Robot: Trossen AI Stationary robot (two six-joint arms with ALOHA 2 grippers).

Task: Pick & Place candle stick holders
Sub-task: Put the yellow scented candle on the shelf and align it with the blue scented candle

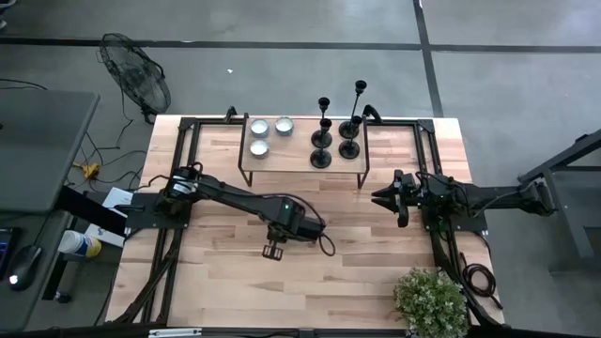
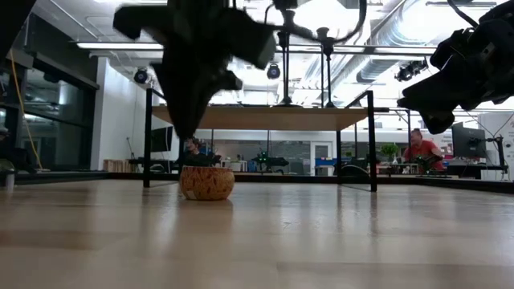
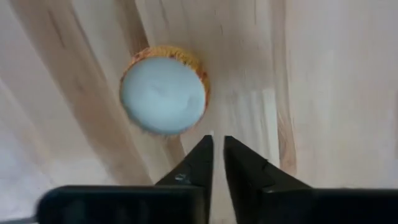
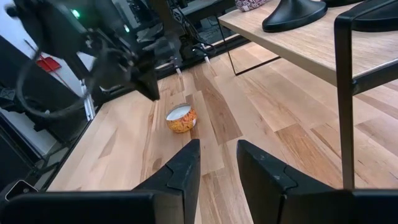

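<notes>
Left end effector (image 1: 273,251) far from candle stick holders (image 1: 336,131)

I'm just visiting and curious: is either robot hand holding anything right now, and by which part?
Nothing is held. The left hand hangs above a small candle on the table; the right hand waits empty beside the shelf.

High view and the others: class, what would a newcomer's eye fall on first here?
The four black candle stick holders stand clustered on the raised shelf at the table's far edge. The left tool hangs mid-table over a small orange candle cup with a pale top, its fingers a narrow slit apart.
</notes>
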